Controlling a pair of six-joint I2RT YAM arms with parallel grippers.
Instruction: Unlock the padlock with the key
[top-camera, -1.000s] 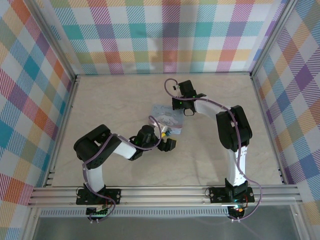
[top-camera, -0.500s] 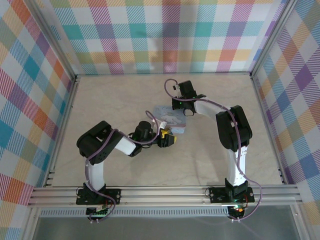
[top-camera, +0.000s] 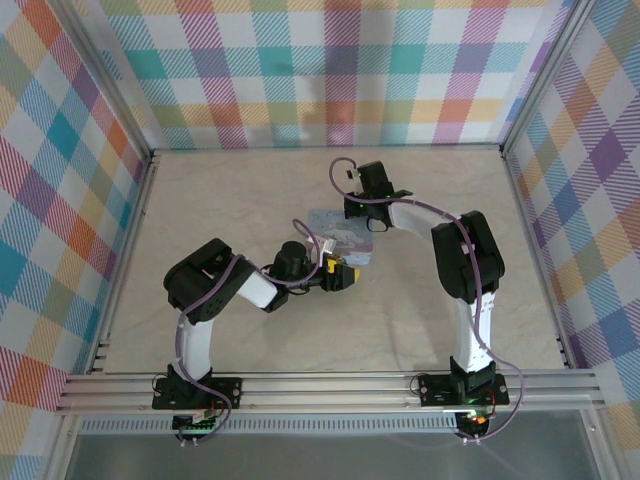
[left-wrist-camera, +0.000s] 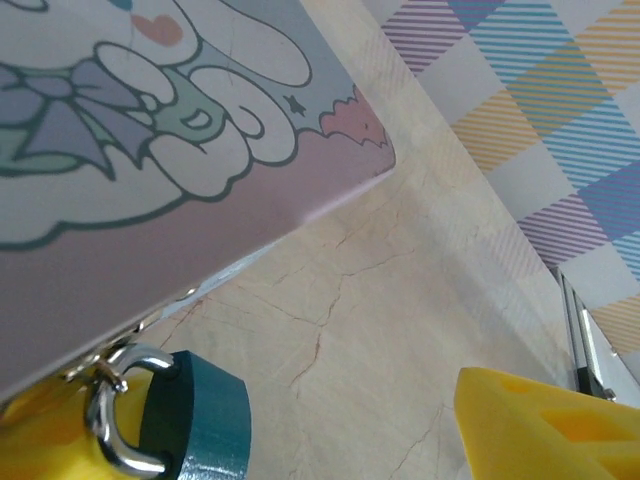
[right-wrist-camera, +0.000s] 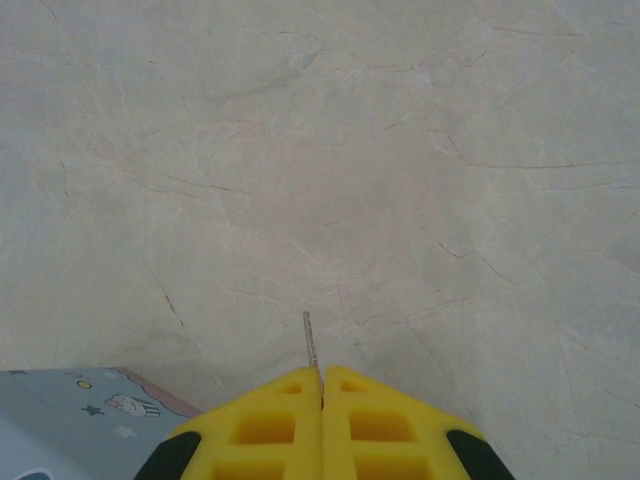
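One bare table (top-camera: 450, 200), walled on three sides, has open room to the right. One cartoon tin (top-camera: 338, 236) sits mid-table. Of two claws, the left gripper (top-camera: 343, 272) gapes wide at the tin's near edge and the right gripper (right-wrist-camera: 322, 385) pinches one key (right-wrist-camera: 310, 340). One padlock (left-wrist-camera: 195, 420) hangs under that edge, beside a left finger.

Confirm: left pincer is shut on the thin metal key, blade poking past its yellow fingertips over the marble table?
Wrong arm: the right pincer is shut on the thin metal key, blade poking past its yellow fingertips over the marble table. The right wrist view shows it. The left pincer is open by the teal padlock.
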